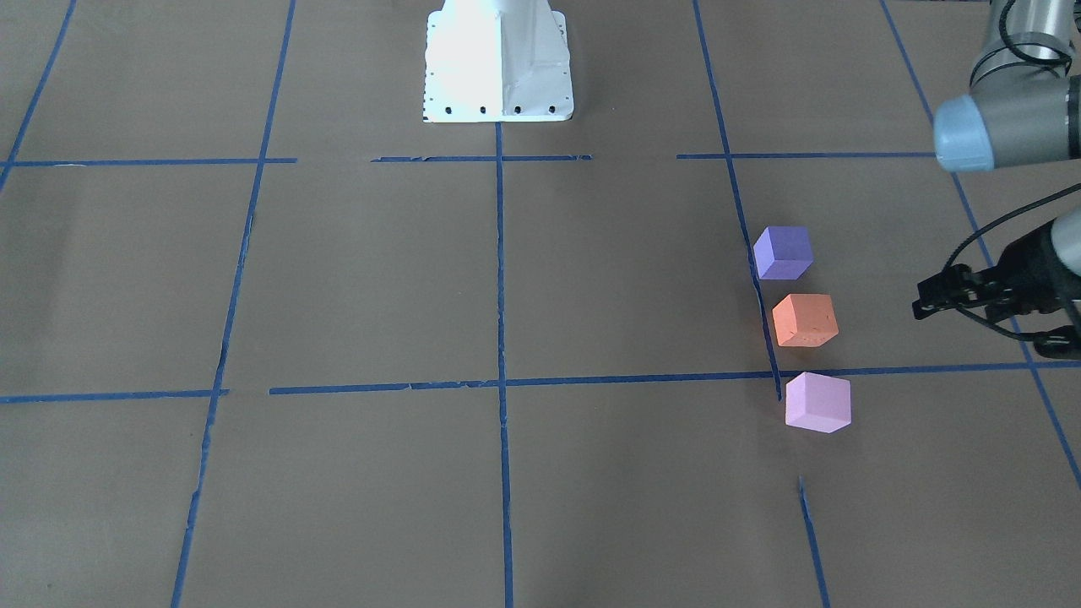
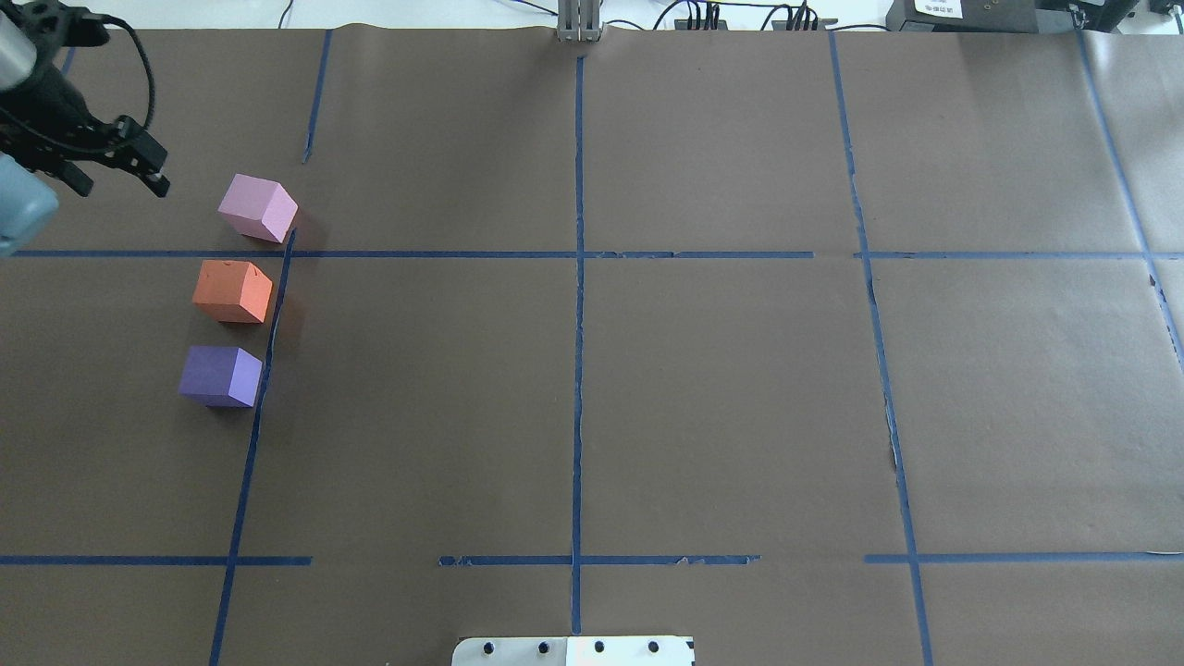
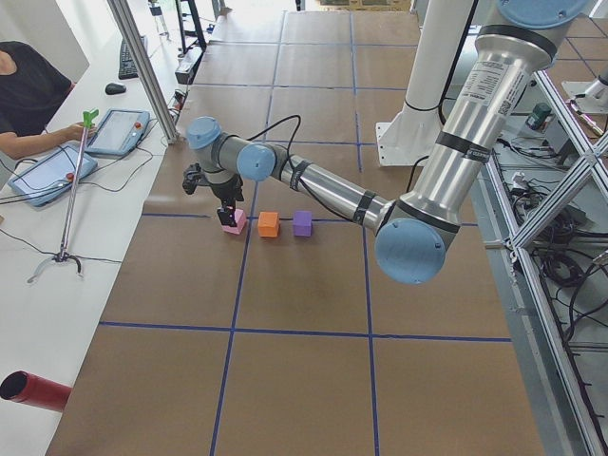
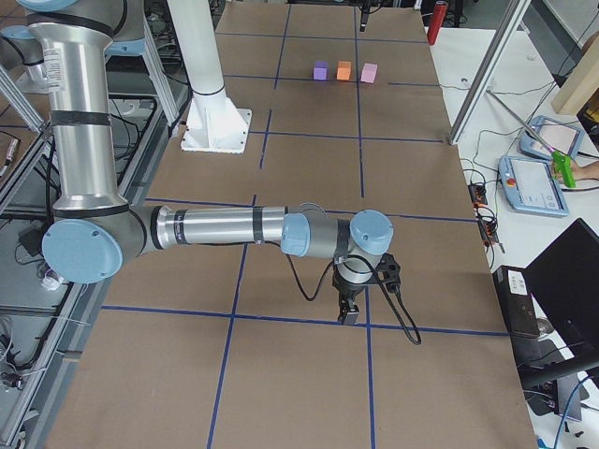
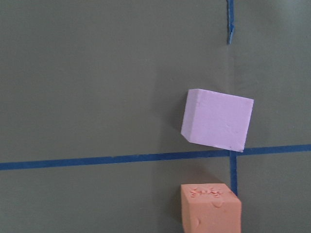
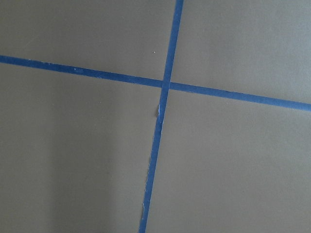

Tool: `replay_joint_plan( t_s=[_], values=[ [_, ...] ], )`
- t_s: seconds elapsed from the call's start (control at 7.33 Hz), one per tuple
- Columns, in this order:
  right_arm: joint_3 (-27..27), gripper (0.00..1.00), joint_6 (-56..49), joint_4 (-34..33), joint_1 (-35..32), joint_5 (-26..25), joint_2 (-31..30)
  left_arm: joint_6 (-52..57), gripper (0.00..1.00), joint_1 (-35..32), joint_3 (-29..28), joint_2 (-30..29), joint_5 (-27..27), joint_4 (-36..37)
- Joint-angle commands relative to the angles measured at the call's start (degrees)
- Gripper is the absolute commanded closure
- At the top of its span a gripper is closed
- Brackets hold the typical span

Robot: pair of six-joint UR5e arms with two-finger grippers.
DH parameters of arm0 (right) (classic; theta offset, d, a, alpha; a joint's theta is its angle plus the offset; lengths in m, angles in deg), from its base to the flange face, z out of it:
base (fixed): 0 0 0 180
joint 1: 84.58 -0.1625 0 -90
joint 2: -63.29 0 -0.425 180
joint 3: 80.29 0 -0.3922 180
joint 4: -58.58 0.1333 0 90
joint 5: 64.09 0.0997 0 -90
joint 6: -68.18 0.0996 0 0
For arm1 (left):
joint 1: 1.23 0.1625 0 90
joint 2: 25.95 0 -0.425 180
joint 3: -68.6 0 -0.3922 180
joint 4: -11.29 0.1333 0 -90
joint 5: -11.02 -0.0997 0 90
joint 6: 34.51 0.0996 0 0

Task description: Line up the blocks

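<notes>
Three blocks stand in a row beside a blue tape line. They are the purple block [image 1: 783, 252] [image 2: 220, 376], the orange block [image 1: 805, 320] [image 2: 233, 290] and the pink block [image 1: 817, 403] [image 2: 259, 208]. Small gaps separate them, and the pink block is turned a little. The left wrist view shows the pink block [image 5: 218, 120] and the orange block [image 5: 210, 208] from above. My left gripper [image 2: 118, 180] [image 1: 988, 325] hangs open and empty above the table, beside the pink block. My right gripper [image 4: 351, 313] shows only in the exterior right view, high over a tape crossing far from the blocks. I cannot tell whether it is open or shut.
Brown paper with a blue tape grid [image 2: 578, 254] covers the table. The white robot base [image 1: 498, 63] stands at the table's middle edge. An operator [image 3: 28, 85], tablets and a red cylinder [image 3: 33, 391] are off the table's left end.
</notes>
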Motion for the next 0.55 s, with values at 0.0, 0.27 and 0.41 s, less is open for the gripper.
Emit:
replay_joint_plan(
  t_s=[0.0, 0.27, 0.41],
  values=[
    [-0.08, 0.00, 0.02, 0.00, 0.00, 0.00, 0.00, 19.49, 0.01, -9.69, 0.16, 5.32, -0.59, 3.73],
    [-0.08, 0.00, 0.02, 0.00, 0.00, 0.00, 0.00, 35.69, 0.00, -19.01, -0.64, 14.88, -0.41, 3.21],
    [-0.08, 0.00, 0.02, 0.00, 0.00, 0.00, 0.00, 39.84, 0.00, -21.58, -0.55, 19.19, -0.32, 2.25]
  ],
)
